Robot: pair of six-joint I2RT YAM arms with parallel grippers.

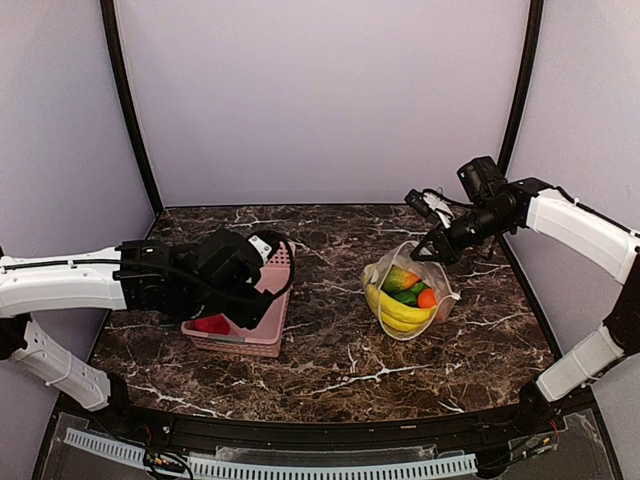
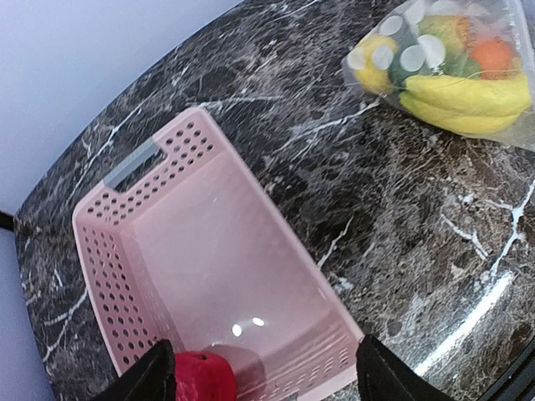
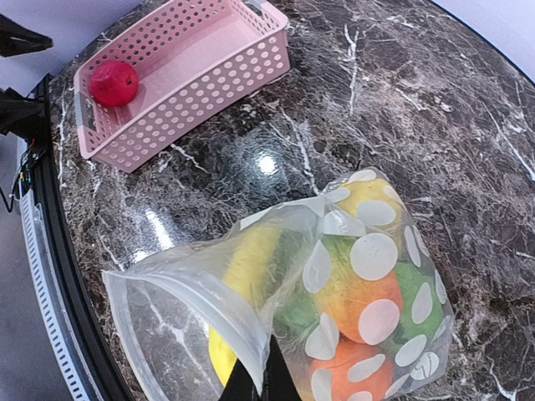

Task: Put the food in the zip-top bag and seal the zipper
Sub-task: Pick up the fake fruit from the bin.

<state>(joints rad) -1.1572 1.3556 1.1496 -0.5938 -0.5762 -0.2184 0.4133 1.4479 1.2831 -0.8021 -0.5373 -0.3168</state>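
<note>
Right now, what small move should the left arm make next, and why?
Probably shift the open left gripper over the magenta-red piece and lower onto it: it is the only food in the pink basket, lying off toward one finger, while the right gripper holds the zip-top bag mouth open.

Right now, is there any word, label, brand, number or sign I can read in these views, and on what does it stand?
No readable text in any view.
The zip-top bag carries only white dots, no lettering.
The pink basket and the marble table bear no marks.
</note>
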